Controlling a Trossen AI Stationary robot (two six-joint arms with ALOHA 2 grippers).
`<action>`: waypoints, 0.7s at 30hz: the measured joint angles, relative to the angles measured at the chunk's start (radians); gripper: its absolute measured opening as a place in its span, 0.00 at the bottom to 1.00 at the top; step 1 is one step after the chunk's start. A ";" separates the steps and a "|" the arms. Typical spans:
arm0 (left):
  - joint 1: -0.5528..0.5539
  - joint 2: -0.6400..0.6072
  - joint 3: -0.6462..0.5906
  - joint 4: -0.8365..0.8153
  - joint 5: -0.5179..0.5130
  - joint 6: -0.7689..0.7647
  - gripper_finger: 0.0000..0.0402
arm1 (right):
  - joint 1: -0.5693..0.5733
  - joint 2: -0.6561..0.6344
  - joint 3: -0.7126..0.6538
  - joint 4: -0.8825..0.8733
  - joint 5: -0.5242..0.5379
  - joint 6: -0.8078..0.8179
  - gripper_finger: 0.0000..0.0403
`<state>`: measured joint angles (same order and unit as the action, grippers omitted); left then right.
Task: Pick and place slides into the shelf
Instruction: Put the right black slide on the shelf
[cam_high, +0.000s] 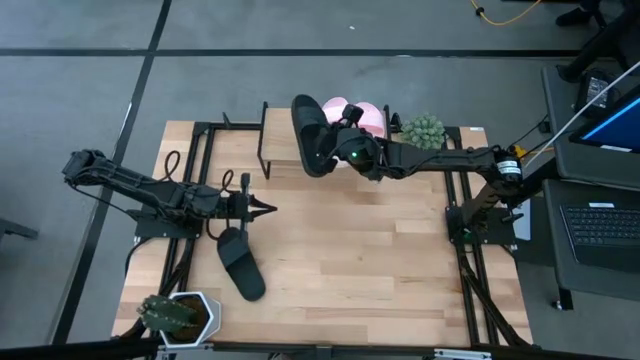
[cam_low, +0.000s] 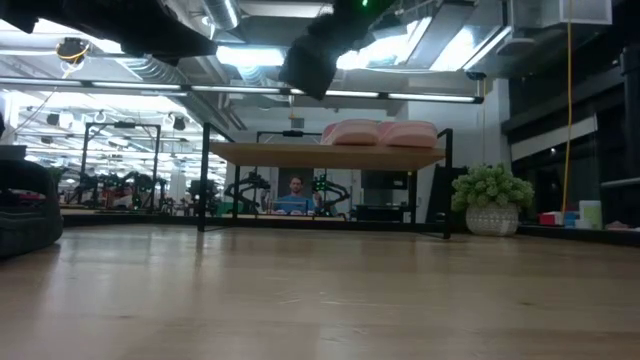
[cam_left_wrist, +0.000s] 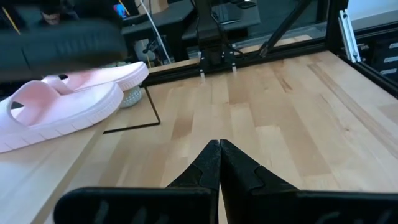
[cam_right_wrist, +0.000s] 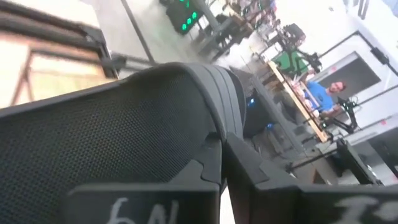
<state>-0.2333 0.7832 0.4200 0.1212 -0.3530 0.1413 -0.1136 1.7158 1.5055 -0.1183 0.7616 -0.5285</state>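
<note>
While the right gripper (cam_high: 340, 140) clamps a black slide (cam_high: 312, 135) and holds it over the shelf (cam_high: 280, 150), the item hangs clear of the board, toe end out past the fingers; likely raised so it can come down on the free space.

Item 1 – held black slide: pinched by the rt. gripper; the rt. wrist view shows the mesh strap filling the frame against the closed-in fingers (cam_right_wrist: 242, 180). In air, above the shelf top, seen high in the low view.

Item 2 – two pink slides (cam_high: 355, 115): on the shelf board, just beyond the rt. gripper, side by side, soles down. Already shelved, by the look of it.

Item 3 – shelf: light wood board on thin black legs, directly under the rt. gripper; the bare part lies beside the pink pair, prob. the target spot.

Item 4 – second black slide (cam_high: 241, 262): flat on the table (cam_high: 380, 260), near the left gripper (cam_high: 262, 209), just off its side. Not yet picked.

Item 5 – left gripper: fingers pressed together, nothing held, well above the table, waiting.

Est. progress: two of four shelved, third on its way.
</note>
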 joint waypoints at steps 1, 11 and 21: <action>0.000 0.000 0.000 0.000 -0.002 0.000 0.00 | -0.008 0.010 0.000 -0.003 0.000 -0.001 0.02; 0.000 0.000 0.000 0.001 -0.005 -0.001 0.00 | -0.059 0.098 0.000 0.128 -0.019 -0.093 0.02; 0.000 0.000 0.000 0.002 -0.006 0.000 0.00 | -0.089 0.107 0.000 0.181 -0.023 -0.109 0.02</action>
<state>-0.2333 0.7834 0.4199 0.1230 -0.3588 0.1413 -0.2022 1.8229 1.5053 0.0625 0.7387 -0.6377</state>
